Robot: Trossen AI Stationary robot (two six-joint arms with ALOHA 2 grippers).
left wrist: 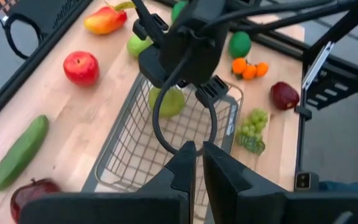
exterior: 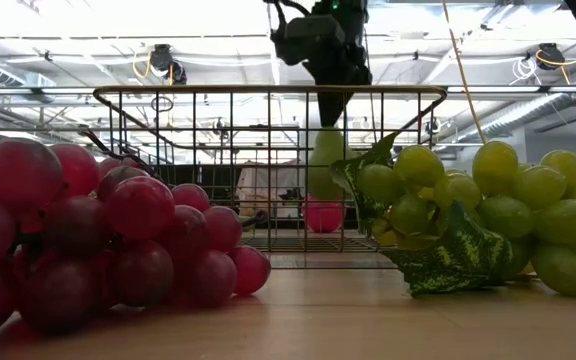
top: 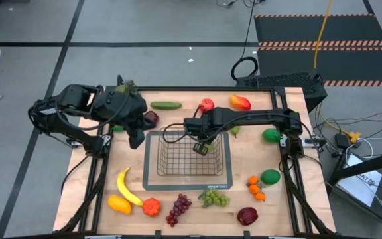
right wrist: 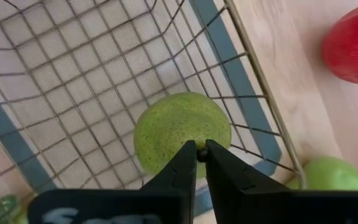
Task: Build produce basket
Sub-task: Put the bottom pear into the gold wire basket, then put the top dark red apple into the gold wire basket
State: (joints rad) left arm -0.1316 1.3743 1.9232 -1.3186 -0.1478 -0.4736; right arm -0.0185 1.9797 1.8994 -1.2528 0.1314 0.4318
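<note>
The wire basket (top: 150,166) stands mid-table on its dark base. My right gripper (top: 201,147) reaches into it from above, shut on a green pear (right wrist: 179,127), which also shows in the low view (exterior: 326,165) below the basket's rim (exterior: 218,93). My left gripper (left wrist: 199,165) is shut on nothing and hovers beside the basket's far left corner (top: 136,139). Around the basket on the table lie a banana (top: 127,188), red grapes (top: 178,209), green grapes (top: 214,198), a cucumber (top: 166,105) and a red apple (top: 207,104). My right gripper pinches the pear's top end (right wrist: 174,142) between its two fingertips, with a dark stub of stem (right wrist: 201,152) in the narrow gap. The fingers point steeply down. The pear hangs below them inside the basket's walls, above its floor in the low view.
A dark red apple (top: 150,118) lies by my left gripper. Right of the basket are a second pear (top: 234,131), two green balls (top: 271,135) (top: 270,176), oranges (top: 256,188) and a dark apple (top: 247,216). Orange produce (top: 119,204) sits at the near left.
</note>
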